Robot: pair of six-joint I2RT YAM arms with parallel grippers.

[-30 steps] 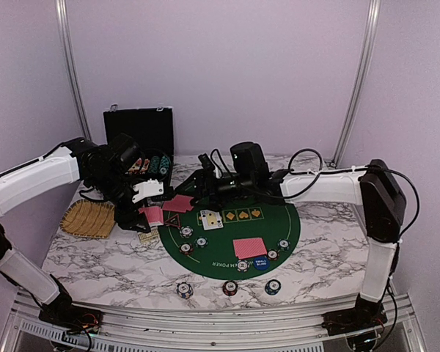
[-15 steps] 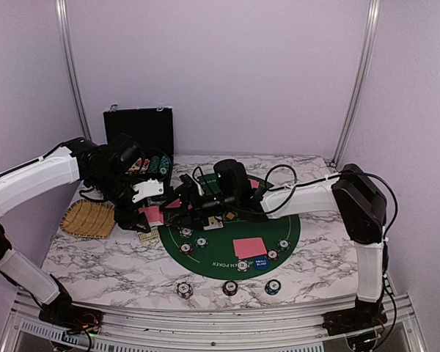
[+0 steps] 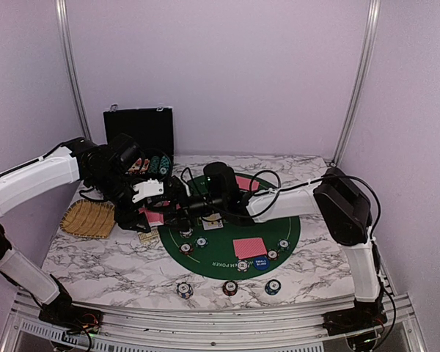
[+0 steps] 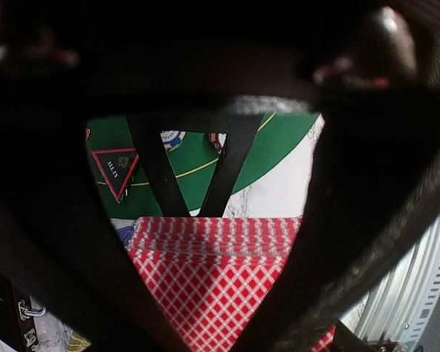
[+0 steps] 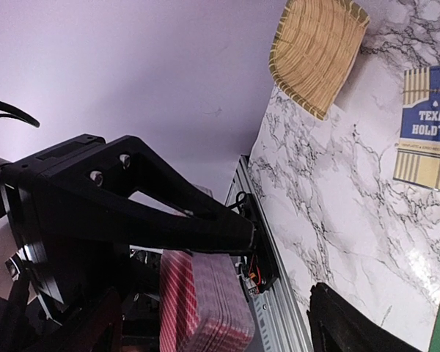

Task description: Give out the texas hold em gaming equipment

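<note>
My left gripper (image 3: pixel 147 210) hangs over the mat's left edge, shut on a deck of red-backed playing cards (image 3: pixel 155 215). In the left wrist view the deck (image 4: pixel 213 282) fills the gap between the fingers. My right gripper (image 3: pixel 171 206) has reached across to it and stands open, the deck (image 5: pixel 205 301) between its spread fingers (image 5: pixel 352 323), apart from both. On the green mat (image 3: pixel 227 233) lie several striped chips (image 3: pixel 185 232), the blue small blind disc (image 3: pixel 260 263), red-backed cards (image 3: pixel 249 247) and the red-edged triangle (image 4: pixel 116 170). The orange disc does not show.
Three chips (image 3: pixel 230 287) sit in a row near the front edge. The woven tray (image 3: pixel 86 218) lies at the left, a printed Texas Hold'em card (image 5: pixel 429 125) beside it. An open black case (image 3: pixel 139 132) with chips stands at the back left.
The right arm has swung left across the mat until its gripper stands at the deck, and its jaws have narrowed slightly. The left arm and deck have not moved.
</note>
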